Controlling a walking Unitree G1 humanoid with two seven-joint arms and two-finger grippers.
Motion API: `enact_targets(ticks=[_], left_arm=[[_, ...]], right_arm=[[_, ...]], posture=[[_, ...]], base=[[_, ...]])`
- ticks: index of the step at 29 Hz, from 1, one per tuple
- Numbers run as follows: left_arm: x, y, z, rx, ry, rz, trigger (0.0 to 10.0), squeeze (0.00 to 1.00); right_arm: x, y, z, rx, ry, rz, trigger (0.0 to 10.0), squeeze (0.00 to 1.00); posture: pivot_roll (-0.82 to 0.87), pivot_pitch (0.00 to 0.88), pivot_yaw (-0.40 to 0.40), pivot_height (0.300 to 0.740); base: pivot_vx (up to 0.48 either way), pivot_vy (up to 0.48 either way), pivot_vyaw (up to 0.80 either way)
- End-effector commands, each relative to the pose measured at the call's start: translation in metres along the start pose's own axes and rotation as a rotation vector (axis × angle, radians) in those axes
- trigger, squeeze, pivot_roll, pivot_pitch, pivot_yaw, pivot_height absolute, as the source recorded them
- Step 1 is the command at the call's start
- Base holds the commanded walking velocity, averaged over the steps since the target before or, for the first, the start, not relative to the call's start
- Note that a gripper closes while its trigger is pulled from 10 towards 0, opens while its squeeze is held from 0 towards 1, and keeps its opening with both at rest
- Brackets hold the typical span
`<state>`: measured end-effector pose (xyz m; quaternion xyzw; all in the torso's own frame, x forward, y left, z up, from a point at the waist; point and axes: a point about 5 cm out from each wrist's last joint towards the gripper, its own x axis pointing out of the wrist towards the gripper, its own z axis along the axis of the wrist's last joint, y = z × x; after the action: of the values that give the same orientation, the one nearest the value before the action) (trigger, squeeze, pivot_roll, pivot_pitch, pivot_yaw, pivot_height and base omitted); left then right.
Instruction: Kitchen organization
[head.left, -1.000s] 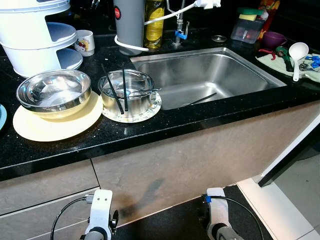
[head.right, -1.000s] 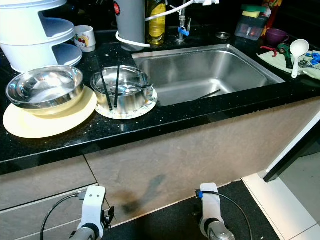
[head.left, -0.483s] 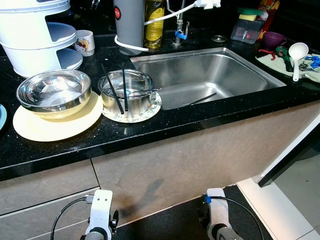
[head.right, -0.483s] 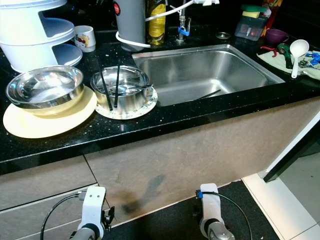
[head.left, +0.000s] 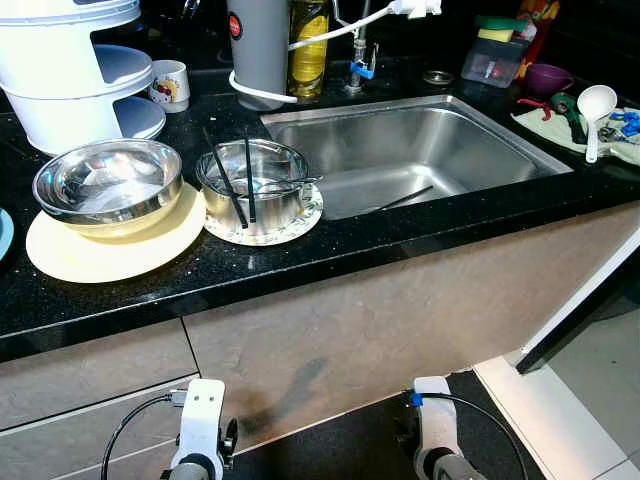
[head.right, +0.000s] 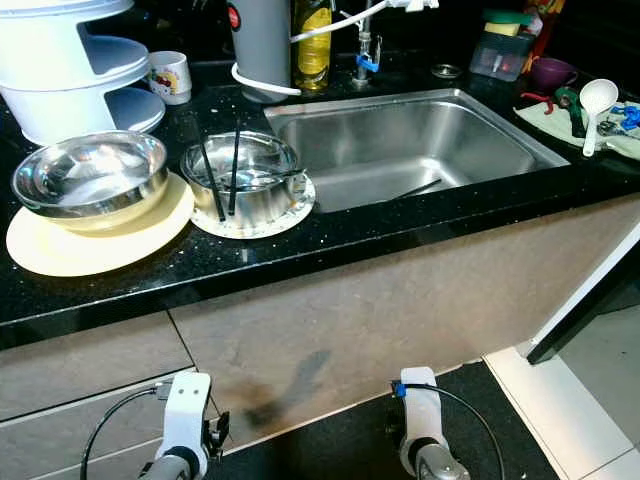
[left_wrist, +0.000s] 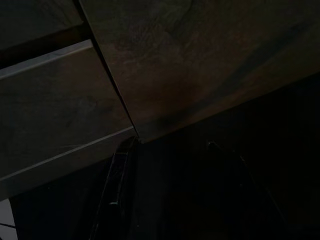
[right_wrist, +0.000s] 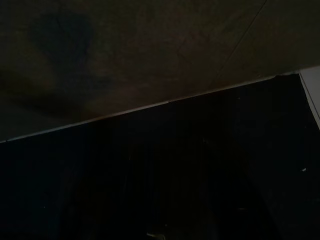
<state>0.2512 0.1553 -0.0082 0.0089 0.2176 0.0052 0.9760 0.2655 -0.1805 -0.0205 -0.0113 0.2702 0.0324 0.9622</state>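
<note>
Black speckled countertop (head.left: 330, 245) runs across in front of me, with a stainless sink (head.left: 405, 150) sunk into it and pale cabinet fronts (head.left: 330, 330) below. To my left on the counter a wide steel bowl (head.left: 108, 185) sits on a cream plate (head.left: 110, 250). Just beside it a smaller steel bowl (head.left: 252, 183) rests on a patterned plate (head.left: 300, 222), with two black chopsticks (head.left: 238, 180) leaning in it and what looks like a metal utensil laid across. One more dark stick (head.left: 405, 198) lies on the sink floor. Further back stand a white tiered rack (head.left: 70, 70), a small mug (head.left: 170, 84), a grey canister (head.left: 260, 45) and an oil bottle (head.left: 308, 45); off to my right a white ladle (head.left: 596, 110) lies on a cloth.

Both my arms hang idle low by the cabinet. My left gripper (left_wrist: 170, 200) and right gripper (right_wrist: 170, 200) are in deep shade, and I cannot tell whether their fingers are parted or together.

I judge nothing has been started; the dishes to my left are the likely job. To do it well I should raise one arm clear of the counter edge first, then come down on the chopsticks from above, pinching both together near their upper ends so the bowl does not tip or slide off its plate. The bowl rim is smooth steel, so a grip there would want care.
</note>
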Motion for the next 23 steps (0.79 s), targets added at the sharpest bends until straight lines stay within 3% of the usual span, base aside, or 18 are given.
enact_targets(ticks=[1, 23], left_arm=[[-0.0022, 0.0001, -0.0082, -0.013, 0.027, 0.002, 10.0, 0.00], [0.0001, 0.0034, -0.0094, -0.013, 0.032, 0.002, 10.0, 0.00]], right_arm=[[-0.0027, -0.0008, -0.0071, 0.019, 0.012, -0.005, 10.0, 0.00], [-0.0023, 0.0025, -0.0064, 0.039, -0.001, 0.014, 10.0, 0.00]], posture=[[-0.07, 0.157, -0.053, 0.740], [-0.07, 0.136, -0.056, 0.740]], base=[[0.000, 0.000, 0.00], [0.000, 0.000, 0.00]])
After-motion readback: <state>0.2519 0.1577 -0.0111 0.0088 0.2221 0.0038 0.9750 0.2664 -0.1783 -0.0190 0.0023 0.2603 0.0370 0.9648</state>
